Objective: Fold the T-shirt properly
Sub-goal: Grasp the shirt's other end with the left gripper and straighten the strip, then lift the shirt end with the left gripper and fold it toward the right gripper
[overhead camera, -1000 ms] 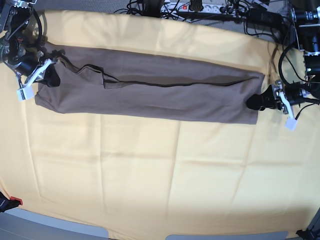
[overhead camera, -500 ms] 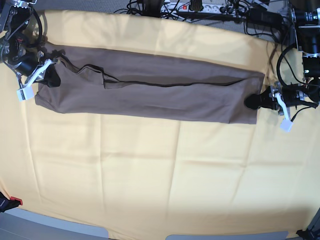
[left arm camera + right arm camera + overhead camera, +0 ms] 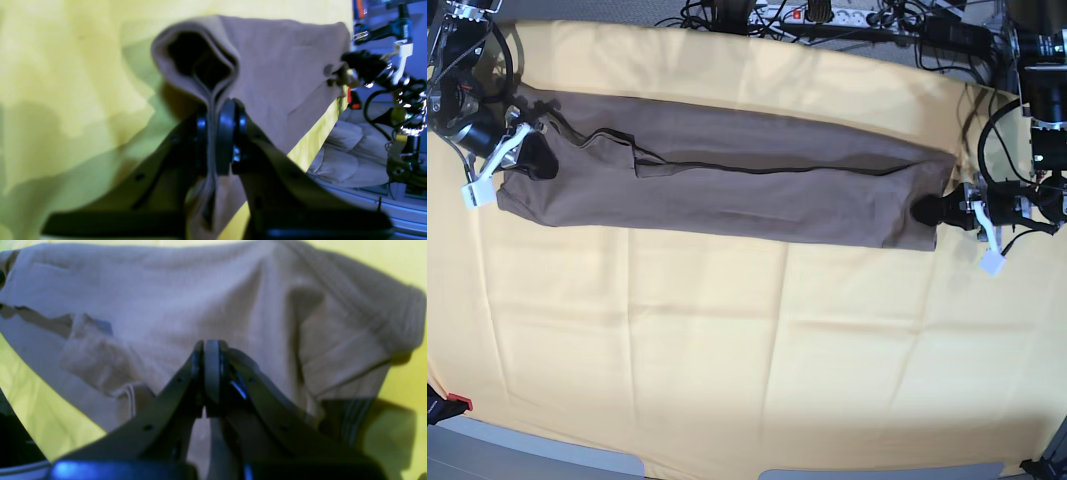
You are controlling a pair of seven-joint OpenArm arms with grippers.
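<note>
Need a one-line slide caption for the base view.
Overhead: the left tool pinches one end and the empty right tool is over the other end of the lengthwise-folded T-shirt on the yellow cloth.

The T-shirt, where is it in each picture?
Base: the T-shirt lies as a long band across the upper part of the yellow cloth.
Left wrist: upper centre, pinched in the left gripper.
Right wrist: it fills the top, behind the right gripper.
Shared landmark: the yellow cloth under it.
</note>
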